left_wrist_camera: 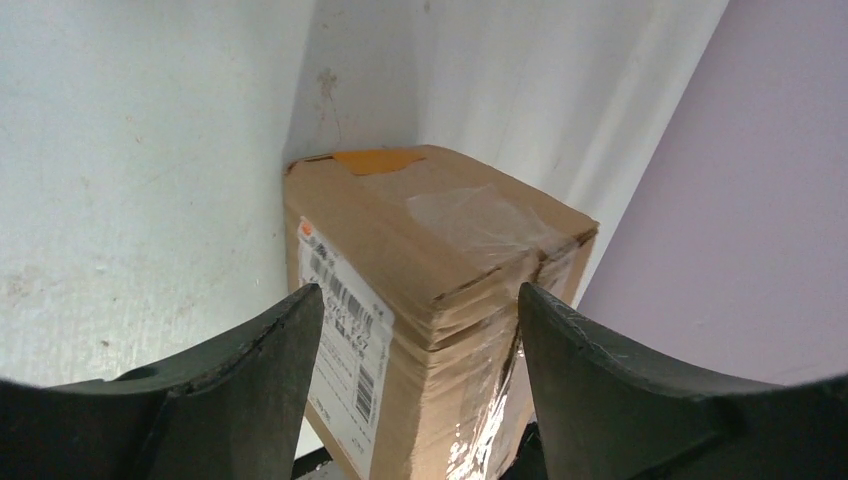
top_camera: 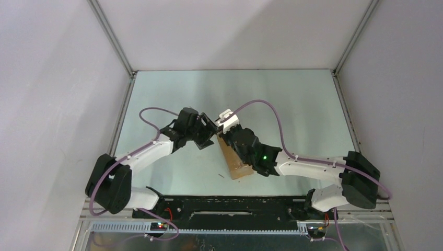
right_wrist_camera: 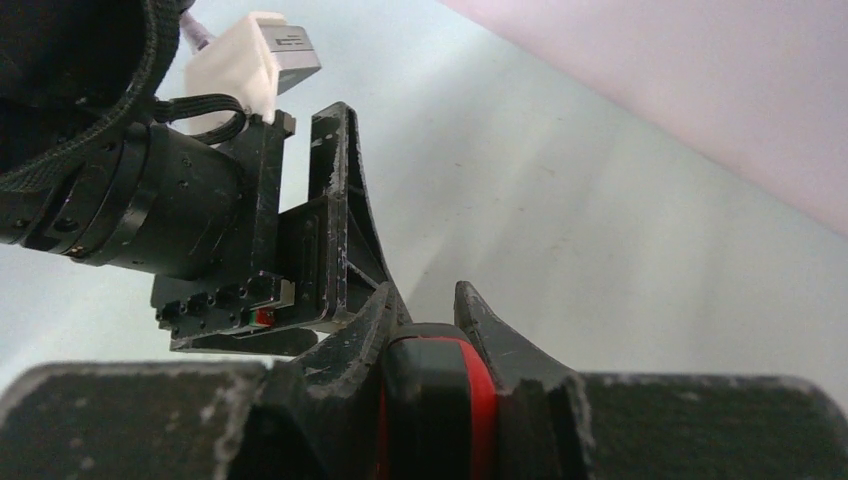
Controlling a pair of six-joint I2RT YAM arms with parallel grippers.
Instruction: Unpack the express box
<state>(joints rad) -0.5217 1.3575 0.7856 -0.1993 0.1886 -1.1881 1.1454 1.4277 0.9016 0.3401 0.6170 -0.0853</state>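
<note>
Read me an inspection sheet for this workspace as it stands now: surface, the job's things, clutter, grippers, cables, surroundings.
Surface: pale, glossy table top.
Job's things: small brown cardboard express box, flaps shut under clear tape, white barcode label on one side.
Clutter: nothing seen.
Grippers: left gripper open, one finger on either side of the box; right gripper shut on a red-and-black tool handle, working end hidden.
Cables: one purple cable loops off the left arm, another off the right.
Surroundings: plain light enclosure walls with metal corner rails.
</note>
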